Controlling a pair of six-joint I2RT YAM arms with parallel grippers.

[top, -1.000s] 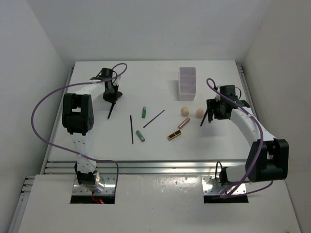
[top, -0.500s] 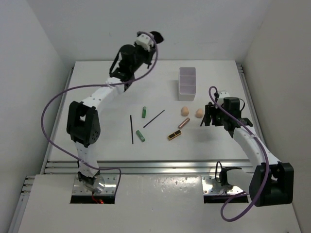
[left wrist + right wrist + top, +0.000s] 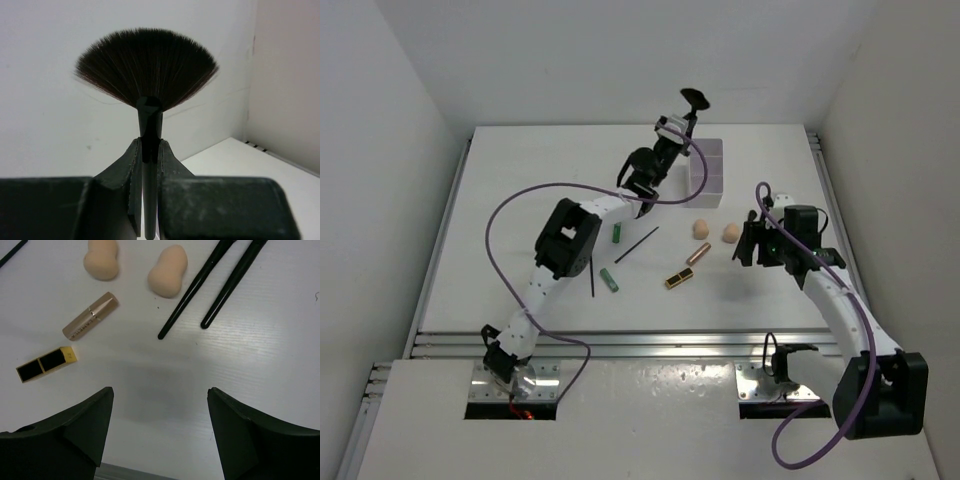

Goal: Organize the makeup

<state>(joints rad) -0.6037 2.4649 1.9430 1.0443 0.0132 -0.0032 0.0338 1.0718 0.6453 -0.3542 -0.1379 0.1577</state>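
Across the middle of the overhead view lies the white table (image 3: 510, 210), with the left arm (image 3: 570, 235) stretched up toward the frame's top centre and the right arm (image 3: 840, 300) bent along the right side. Just right of top centre sits the white compartmented box (image 3: 706, 172). Above the box's left edge the left gripper (image 3: 680, 120) is clamped on the handle of a black fan brush (image 3: 146, 65), bristles spread upward against the wall. The right gripper (image 3: 752, 246) hangs right of centre with its jaws wide apart and nothing between them. Its wrist view shows two black brush handles (image 3: 195, 290) lying side by side at the upper right. Two thin black sticks (image 3: 636, 244) lie left of centre, one slanted, one nearly upright in the frame. Two peach sponges (image 3: 700, 228) sit near each other below the box. Two green tubes (image 3: 617, 231) lie among the sticks, apart from each other. Below the sponges rest the rose-gold tube (image 3: 698, 253) and, just lower left, the gold-black lipstick (image 3: 679, 278)
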